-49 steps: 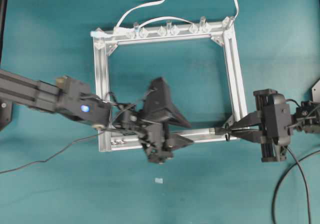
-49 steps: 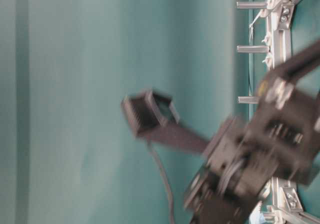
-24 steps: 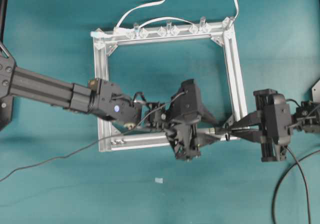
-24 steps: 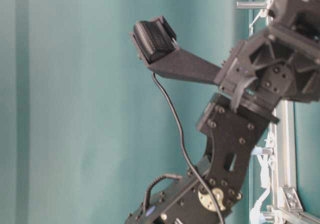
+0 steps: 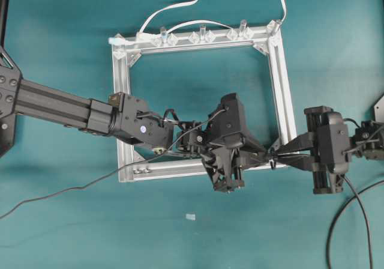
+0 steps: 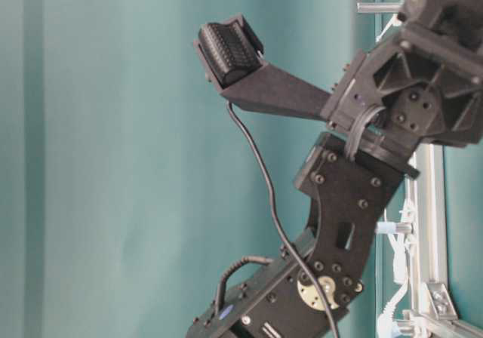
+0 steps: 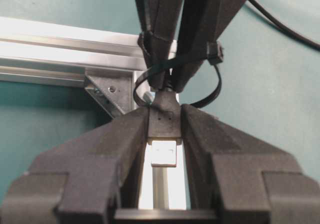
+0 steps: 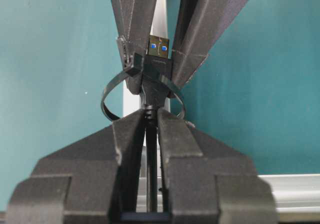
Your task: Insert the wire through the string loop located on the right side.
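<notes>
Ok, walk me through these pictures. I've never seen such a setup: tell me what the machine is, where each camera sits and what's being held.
Two black robot arms work over a teal table. One picture looks down from above, one looks along the table from the side, and two come from cameras on the arms' wrists. On the table lies a square aluminium frame, with a white cable at its far bar. The left tool and the right tool meet at the frame's near right corner. Both are closed on the plug end of the wire, which passes through the string loop.
</notes>
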